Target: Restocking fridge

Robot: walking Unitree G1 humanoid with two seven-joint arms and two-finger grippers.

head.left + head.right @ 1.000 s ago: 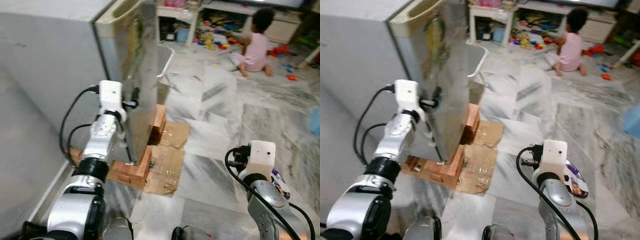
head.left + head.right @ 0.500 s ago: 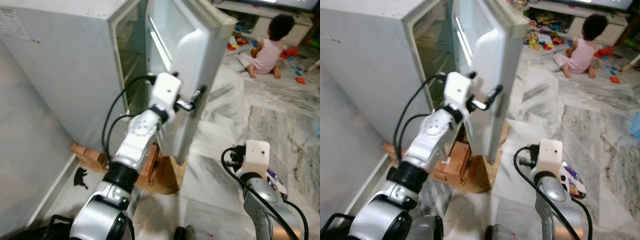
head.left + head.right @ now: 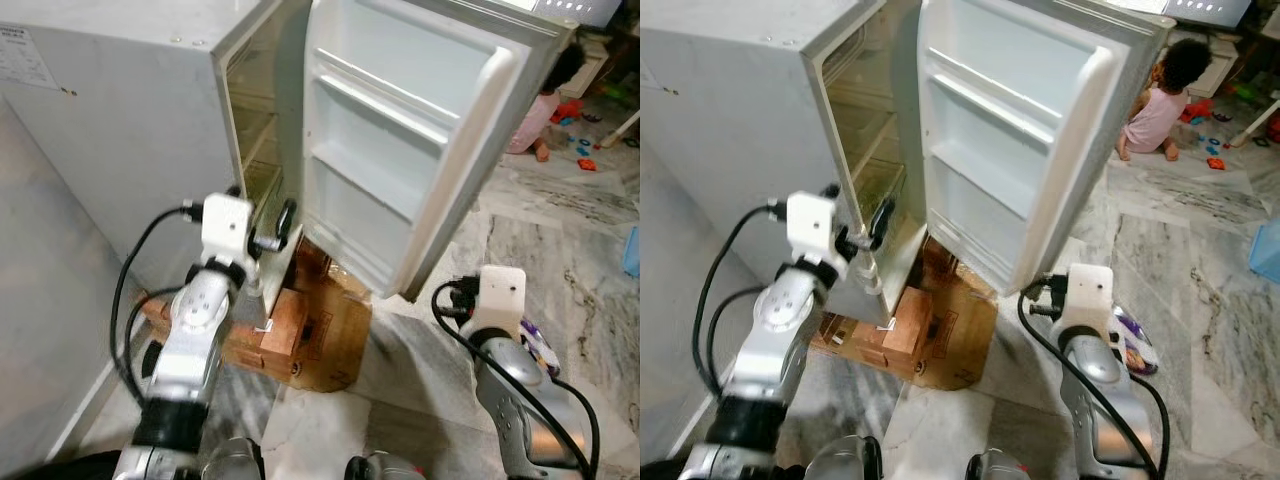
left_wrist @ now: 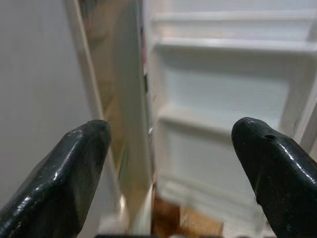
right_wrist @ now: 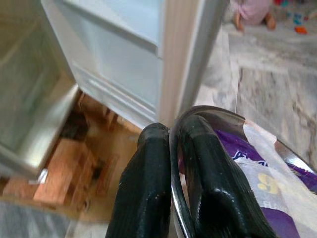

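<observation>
Left jaws gape at open fridge (image 3: 150, 130); right jaws clamp bowl (image 5: 257, 163)

A fridge (image 3: 130, 130) with a matt grey metal side is seen, its open door (image 3: 400, 150) lined in smooth glossy white plastic. Beneath it lie rough brown cardboard (image 3: 335, 345) and reddish bricks (image 3: 283, 320). The floor (image 3: 540, 240) is polished grey-veined marble. Between the right gripper's (image 5: 174, 144) glossy black fingers, a shiny metal bowl (image 5: 225, 116) rim is clamped.

The fridge (image 3: 760, 100) stands with its door (image 3: 1030, 130) swung wide, 3 bare door shelves showing. The left gripper (image 3: 878, 222) hovers at its lower edge.
</observation>
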